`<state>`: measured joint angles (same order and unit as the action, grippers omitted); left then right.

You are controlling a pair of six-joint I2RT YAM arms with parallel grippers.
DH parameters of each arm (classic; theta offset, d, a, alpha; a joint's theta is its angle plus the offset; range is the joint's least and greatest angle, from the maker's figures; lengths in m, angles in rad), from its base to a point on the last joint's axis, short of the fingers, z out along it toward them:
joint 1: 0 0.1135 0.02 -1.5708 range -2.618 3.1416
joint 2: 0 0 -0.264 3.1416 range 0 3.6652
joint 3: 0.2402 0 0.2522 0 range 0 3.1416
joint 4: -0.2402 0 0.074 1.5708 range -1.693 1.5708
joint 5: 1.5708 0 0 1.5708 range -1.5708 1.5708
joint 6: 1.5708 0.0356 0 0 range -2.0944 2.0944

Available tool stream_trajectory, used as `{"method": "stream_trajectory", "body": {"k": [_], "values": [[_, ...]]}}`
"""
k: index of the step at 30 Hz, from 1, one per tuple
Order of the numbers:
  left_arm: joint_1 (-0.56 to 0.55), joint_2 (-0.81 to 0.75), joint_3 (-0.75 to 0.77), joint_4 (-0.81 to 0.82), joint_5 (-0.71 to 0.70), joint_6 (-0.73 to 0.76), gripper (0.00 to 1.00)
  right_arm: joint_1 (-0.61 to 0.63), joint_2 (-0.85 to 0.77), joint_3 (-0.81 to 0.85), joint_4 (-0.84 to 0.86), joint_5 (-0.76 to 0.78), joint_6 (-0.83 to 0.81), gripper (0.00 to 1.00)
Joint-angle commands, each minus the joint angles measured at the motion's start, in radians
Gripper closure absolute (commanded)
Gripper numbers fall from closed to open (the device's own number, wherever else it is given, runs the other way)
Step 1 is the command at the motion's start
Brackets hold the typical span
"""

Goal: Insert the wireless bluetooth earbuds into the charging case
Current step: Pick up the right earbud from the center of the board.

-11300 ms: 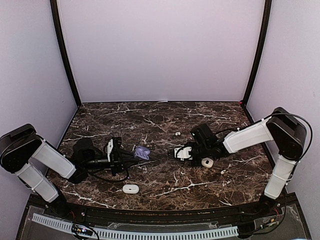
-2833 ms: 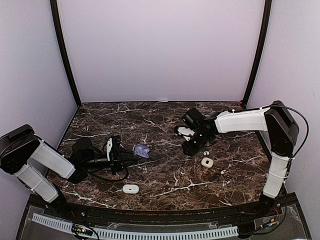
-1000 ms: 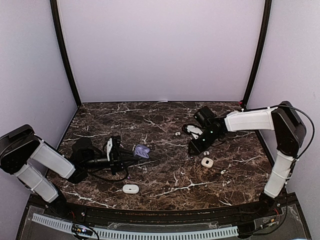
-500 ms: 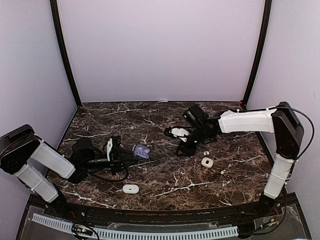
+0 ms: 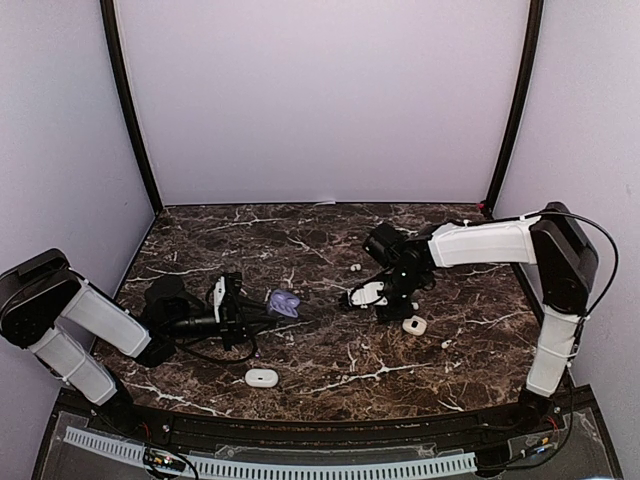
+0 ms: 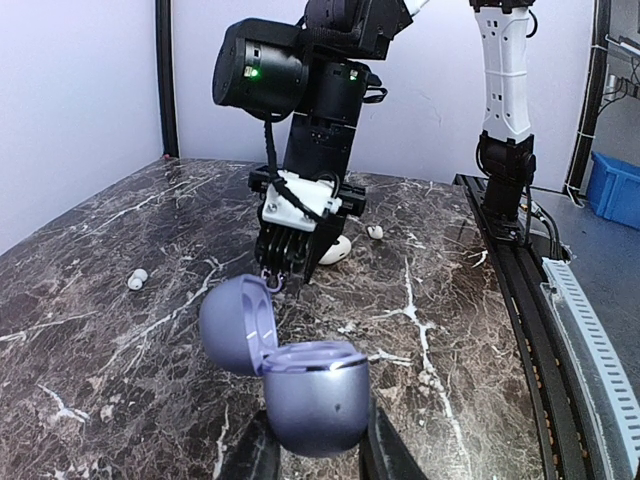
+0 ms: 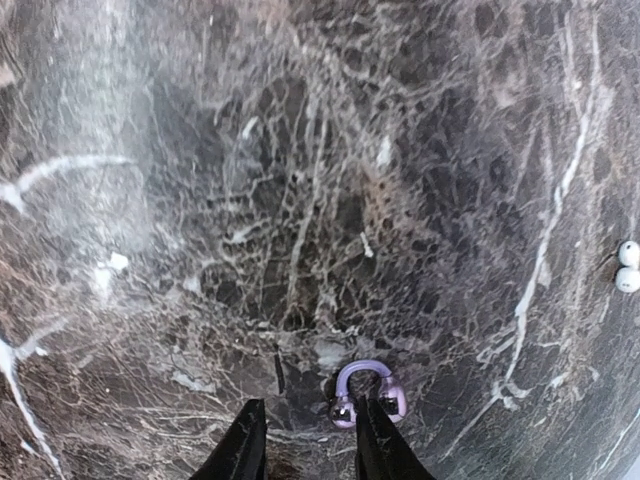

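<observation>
My left gripper [image 6: 318,448] is shut on the lavender charging case [image 6: 310,395], whose lid stands open; in the top view the case [image 5: 285,303] is left of centre. My right gripper [image 5: 352,300] points down at the table just right of the case, jaws apart. A lavender clip-shaped earbud [image 7: 367,392] sits at my right gripper [image 7: 308,442], its loop straddling the right fingertip [image 7: 378,450]: one end is between the jaws, the other outside. Whether it hangs or lies on the table is unclear. White earbuds lie on the marble [image 5: 354,268] [image 5: 446,344] [image 7: 628,266].
A closed white case [image 5: 262,377] lies near the front edge, and another white case [image 5: 414,324] sits by the right arm. Dark marble table [image 5: 330,235] with lilac walls on three sides. In the left wrist view the right gripper [image 6: 282,278] hangs just beyond the case lid.
My right gripper has swung forward and left, down toward the table beside the lavender case, and its jaws have widened. The left arm and case have not moved.
</observation>
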<state>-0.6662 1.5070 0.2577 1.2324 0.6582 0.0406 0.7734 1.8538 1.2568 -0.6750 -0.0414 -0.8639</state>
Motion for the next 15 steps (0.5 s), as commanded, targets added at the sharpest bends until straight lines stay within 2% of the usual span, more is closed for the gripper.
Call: {"method": "stream_trajectory", "body": {"k": [1, 6, 15], "values": [[-0.006, 0.001, 0.014, 0.024, 0.014, -0.004, 0.78, 0.007, 0.03, 0.046, -0.046, 0.1, -0.065, 0.72], [-0.007, -0.001, 0.013, 0.021, 0.013, 0.0, 0.78, 0.009, 0.026, 0.038, 0.009, 0.166, -0.086, 0.73], [-0.006, -0.008, 0.012, 0.016, 0.011, 0.003, 0.78, 0.006, 0.044, 0.055, 0.039, 0.17, -0.118, 0.76]]}}
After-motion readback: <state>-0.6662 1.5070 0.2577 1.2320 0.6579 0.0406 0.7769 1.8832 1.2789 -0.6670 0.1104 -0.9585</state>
